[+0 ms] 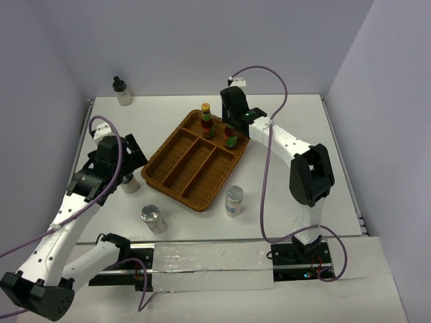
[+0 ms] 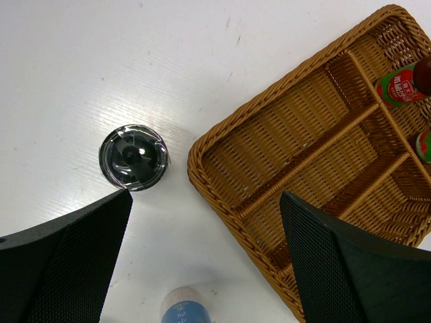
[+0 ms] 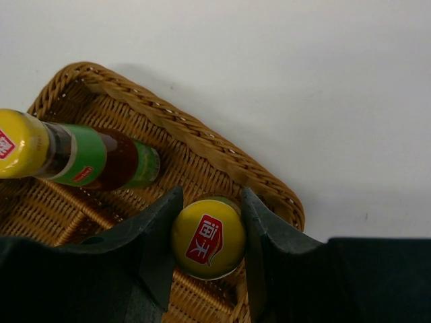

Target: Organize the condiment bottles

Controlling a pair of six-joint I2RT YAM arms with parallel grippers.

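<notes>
Grip belongs on the rigid yellow cap of the red sauce bottle (image 3: 205, 241), likely smooth, breakable and top-heavy, which the right claw (image 3: 209, 210) clamps upright in the wicker tray's (image 3: 202, 145) far corner; the left claw (image 2: 205, 195) is spread wide.

Wicker tray (image 1: 180, 167), glossy-capped sauce bottle (image 3: 207, 245), smooth table (image 1: 168, 111)

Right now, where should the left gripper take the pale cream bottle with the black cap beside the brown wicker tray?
By the black cap, from above. The pale cream bottle stands upright, cap facing the wrist camera, clear of the wicker tray, so the open left gripper can likely straddle it after shifting sideways.
</notes>
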